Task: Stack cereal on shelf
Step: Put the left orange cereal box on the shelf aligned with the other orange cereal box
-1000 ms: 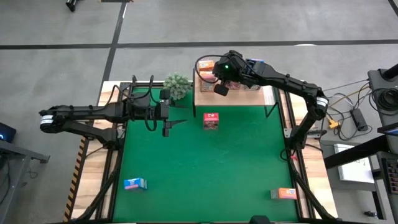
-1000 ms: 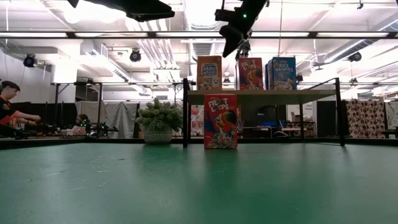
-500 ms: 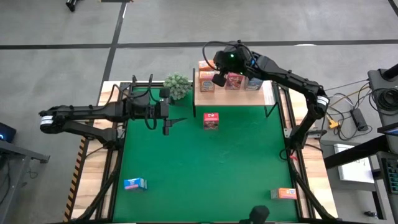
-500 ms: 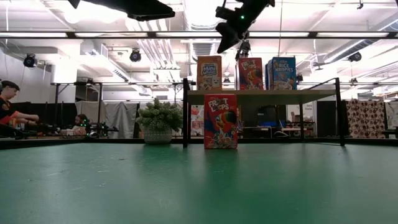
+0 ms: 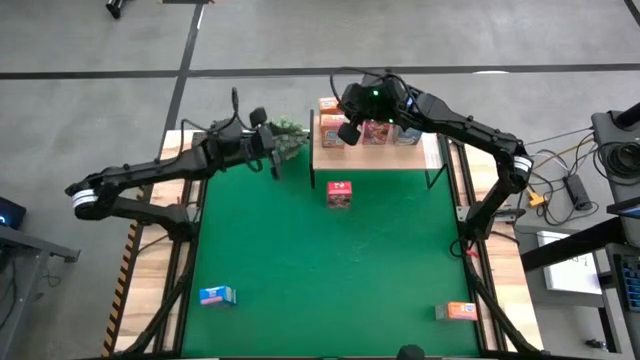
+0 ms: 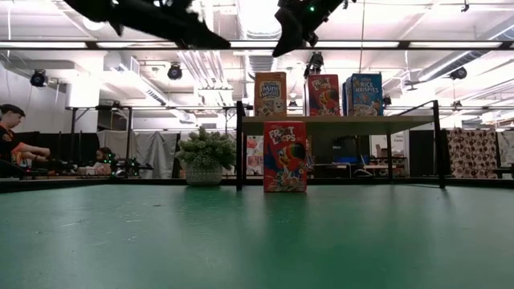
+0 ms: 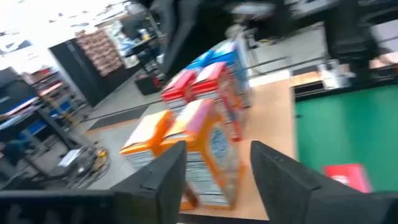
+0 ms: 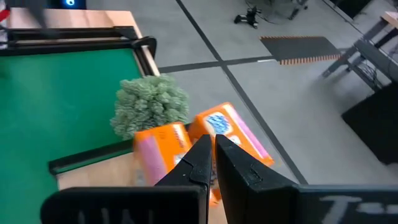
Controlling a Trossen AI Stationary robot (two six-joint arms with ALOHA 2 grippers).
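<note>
While the green desk [image 5: 320,270] is spread beneath both arms, the wooden shelf [image 5: 375,152] is found at its far edge, directly under the right tool [image 5: 347,128]. That tool's fingers are pressed together above the orange cereal box [image 5: 332,132], with the red box [image 5: 377,131] and blue box [image 5: 407,132] ranged beside it. The left tool [image 5: 272,165], fingers spread, is held beside the plant [image 5: 291,133]. Below the shelf's front edge a red cereal box [image 5: 340,194] is stood.
</note>
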